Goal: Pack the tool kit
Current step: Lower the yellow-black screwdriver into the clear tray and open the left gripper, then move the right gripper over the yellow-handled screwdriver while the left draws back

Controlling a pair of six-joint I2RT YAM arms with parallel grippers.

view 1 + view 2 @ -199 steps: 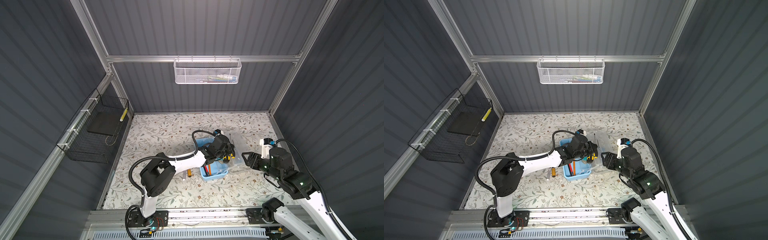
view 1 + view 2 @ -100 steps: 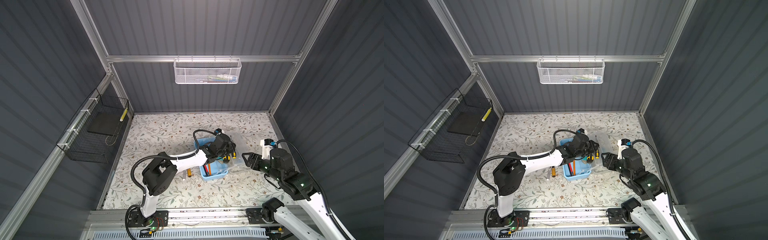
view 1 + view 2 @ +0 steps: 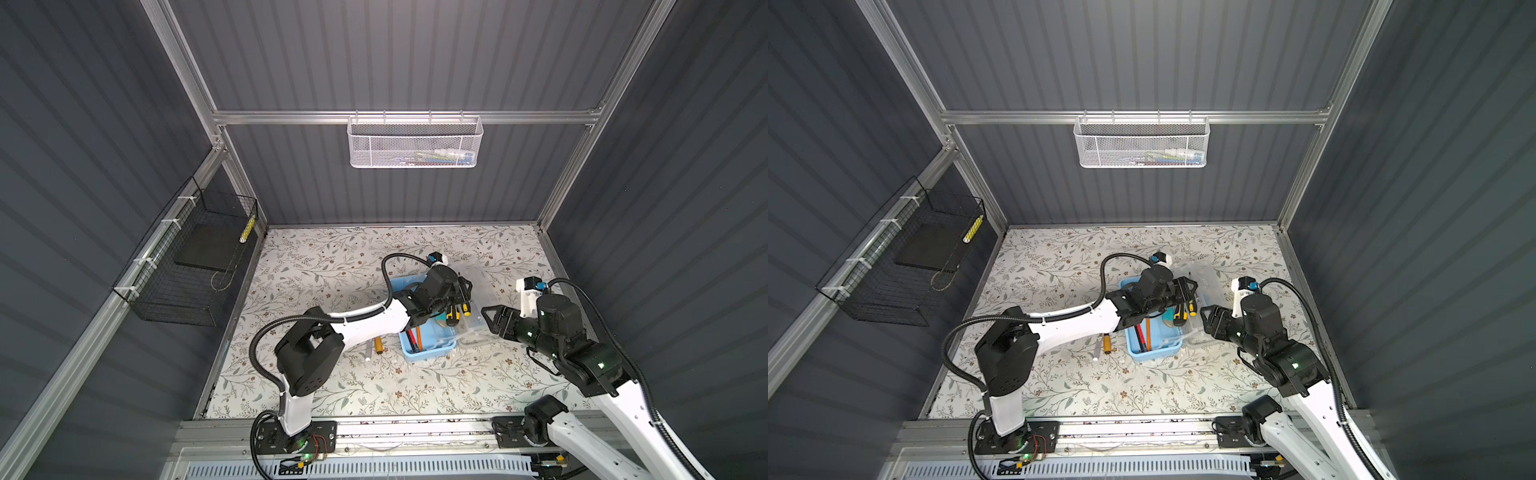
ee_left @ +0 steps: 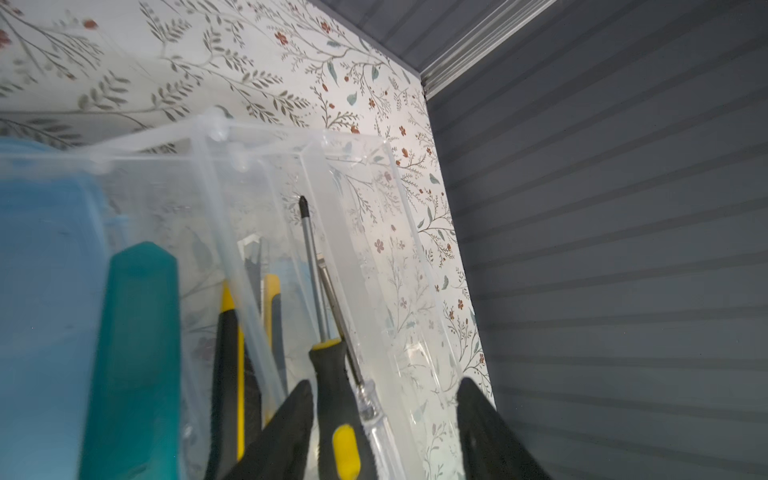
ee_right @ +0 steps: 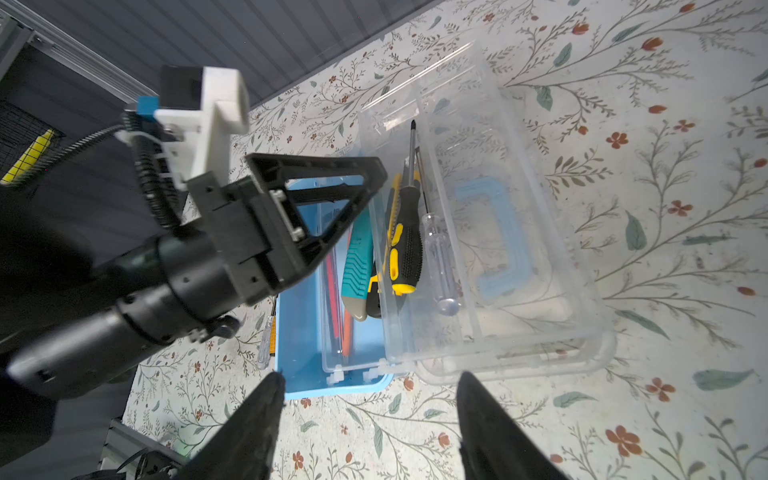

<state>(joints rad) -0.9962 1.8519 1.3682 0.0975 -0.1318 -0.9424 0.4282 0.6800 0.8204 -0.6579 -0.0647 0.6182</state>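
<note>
Right wrist view gives me the plainest look. The blue box (image 5: pixel 297 365) sits open on the flowered table (image 5: pixel 685 340). Its clear lid (image 5: pixel 552 291) is folded back flat beside it, so both halves can be reached from above. A black-and-yellow screwdriver (image 5: pixel 405 232) and a clear-handled screwdriver (image 5: pixel 440 257) lie side by side in a clear trough where box meets lid. Whether that trough belongs to the lid or is a loose tray I cannot tell. Next to them lie the yellow-black knife (image 5: pixel 375 286) and the teal tool (image 5: pixel 355 253), and red and orange tools (image 5: pixel 332 286) lie deeper in the box. All point the long way, which I judge is the only way they fit.

My left gripper (image 4: pixel 384 388) hovers low over the screwdrivers with its jaws partway apart and nothing pinched. The black-and-yellow handle lies just beside one finger (image 4: pixel 291 415), resting on its own. My right gripper (image 5: pixel 370 380) is empty too, jaws wide, well above the table by the lid's outer right side. From there I think it is well placed to steady the box or swing the lid over.

In a top view two small screwdrivers (image 3: pixel 376 345) lie on the table just beside the box, on my left arm's side. So the packing is not finished, and the lid should stay open for now.
</note>
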